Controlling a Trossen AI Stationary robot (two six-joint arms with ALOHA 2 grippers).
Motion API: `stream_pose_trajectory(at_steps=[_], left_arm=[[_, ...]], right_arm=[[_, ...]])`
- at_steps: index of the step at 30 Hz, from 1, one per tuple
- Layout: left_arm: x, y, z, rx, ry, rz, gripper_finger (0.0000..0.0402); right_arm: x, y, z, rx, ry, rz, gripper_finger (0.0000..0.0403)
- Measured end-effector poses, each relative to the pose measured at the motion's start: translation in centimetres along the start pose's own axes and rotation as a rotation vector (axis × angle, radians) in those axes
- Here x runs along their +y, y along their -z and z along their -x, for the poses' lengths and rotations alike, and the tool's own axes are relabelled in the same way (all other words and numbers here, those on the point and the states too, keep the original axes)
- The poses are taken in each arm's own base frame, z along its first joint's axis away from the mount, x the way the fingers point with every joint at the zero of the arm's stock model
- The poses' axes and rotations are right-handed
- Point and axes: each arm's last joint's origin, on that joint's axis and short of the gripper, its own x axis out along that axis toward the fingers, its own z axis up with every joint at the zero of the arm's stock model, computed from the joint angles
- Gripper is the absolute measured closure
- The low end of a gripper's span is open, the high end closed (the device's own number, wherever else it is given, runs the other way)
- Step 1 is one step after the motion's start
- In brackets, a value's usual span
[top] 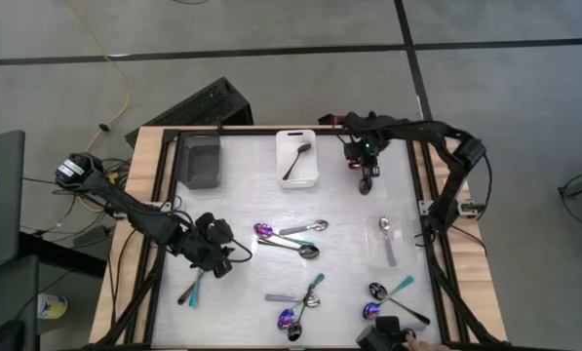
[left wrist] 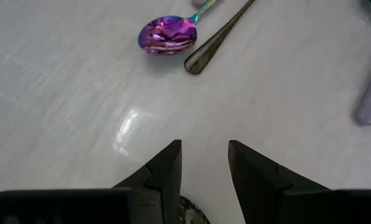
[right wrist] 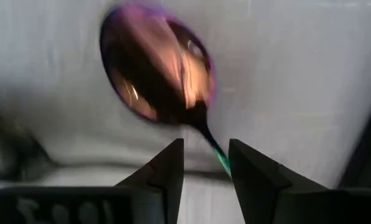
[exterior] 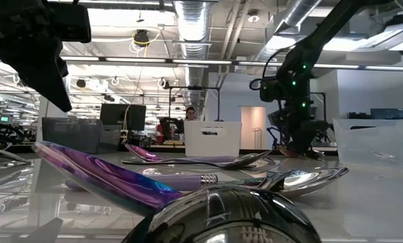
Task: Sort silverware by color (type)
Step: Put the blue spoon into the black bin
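Glossy iridescent metal spoons [top: 289, 231], smooth white table [top: 242, 205]

Grey tiled floor [top: 271, 29] surrounded the table [top: 144, 156], a yellow cable [top: 115, 73] trailing across it. Overhead ran silver ducts [exterior: 198, 20] and strip lights [exterior: 120, 62]; monitors [exterior: 123, 115] stood behind.

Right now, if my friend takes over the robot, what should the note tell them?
Right gripper: far side of the table, right of the white bin, closing on a purple spoon that lies below it.
Left gripper: open, empty, low near the left edge, facing the middle spoons.
Done: one black spoon lies in the white bin; a silver spoon lies in the clear bin at right. Grey bin looks empty.
Left: purple, black and silver spoons lie mixed on the table, in the middle, along the near edge, and two by the left arm.
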Motion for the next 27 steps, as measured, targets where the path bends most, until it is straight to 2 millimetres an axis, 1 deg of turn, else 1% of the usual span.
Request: stream_pose_trajectory(at_steps=[4, 7, 9, 13, 14, 18, 20, 24, 27], left_arm=[[0.1, -0.1, 0.0, -0.025, -0.021, -0.026, 0.0285], [0.1, -0.1, 0.0, -0.035, -0.03, -0.033, 0.0285], [0.1, -0.1, 0.0, -0.041, -0.036, -0.04, 0.0285], [0.0, -0.3, 0.0, -0.081, -0.052, -0.089, 0.0285], [0.0, -0.5, 0.0, -0.107, -0.061, -0.103, 0.0285], [0.0, -1.6, -0.1, -0.232, -0.114, -0.181, 0.0285], [0.1, -2.5, -0.3, -0.273, -0.128, -0.231, 0.0285], [1.2, -4.3, -0.9, -0.306, -0.156, -0.313, 0.0285], [2.2, -5.7, -1.3, -0.322, -0.159, -0.325, 0.0285]], right_arm=[[-0.1, -0.2, -0.6, 0.008, -0.003, 0.016, 0.0259], [0.0, -0.1, -0.7, 0.021, -0.011, 0.016, 0.0278], [0.1, -0.1, -0.7, 0.025, -0.014, 0.02, 0.0303], [0.2, 0.0, -0.7, 0.037, -0.025, 0.024, 0.0374], [0.2, 0.0, -0.7, 0.037, -0.024, 0.023, 0.0381], [0.1, -0.5, -0.1, 0.035, -0.017, 0.005, 0.0379], [-0.3, -0.7, 1.0, 0.016, 0.002, -0.018, 0.038], [-0.7, -0.7, 4.4, -0.04, 0.031, -0.077, 0.038], [-0.6, -0.5, 7.6, -0.124, 0.045, -0.122, 0.038]])
